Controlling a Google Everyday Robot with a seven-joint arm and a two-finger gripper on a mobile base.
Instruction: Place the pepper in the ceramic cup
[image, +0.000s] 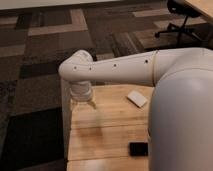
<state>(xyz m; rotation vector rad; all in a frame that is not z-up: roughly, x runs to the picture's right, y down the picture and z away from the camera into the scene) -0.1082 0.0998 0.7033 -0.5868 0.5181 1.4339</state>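
My white arm (125, 72) reaches from the right across the view, and its wrist bends down over the far left corner of the wooden table (107, 125). The gripper (83, 105) hangs there well above the tabletop, its two fingers pointing down and standing apart, open, with nothing between them. The pepper is out of view. The ceramic cup is out of view as well. My arm and body hide much of the table's right side.
A flat white object (136, 98) lies on the table right of the gripper, and a small black object (138, 148) lies near the front edge. Patterned carpet surrounds the table. An office chair base (180, 30) stands at the far right.
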